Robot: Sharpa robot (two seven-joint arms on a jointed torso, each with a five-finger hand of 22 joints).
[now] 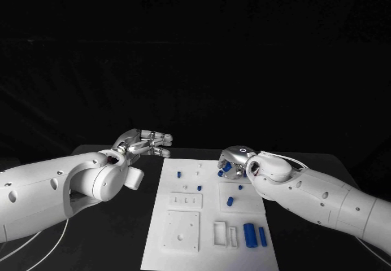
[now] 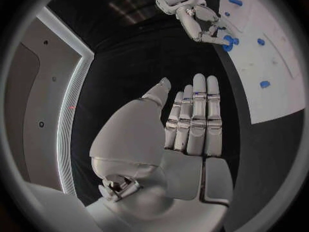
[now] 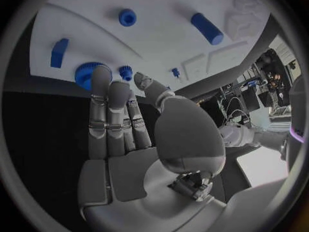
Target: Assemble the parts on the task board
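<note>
Off-task stuff from my end: a black table (image 1: 322, 162), matte top. In the head view I can see its far edge running across and both far corners. Behind that is a black backdrop (image 1: 195, 68), with faint folds, taking up the whole upper part of that view. The same dark table top (image 2: 264, 149) shows in the left wrist view and again as a dark band (image 3: 45, 113) in the right wrist view. I can't make out any marks or texture on the table.
</note>
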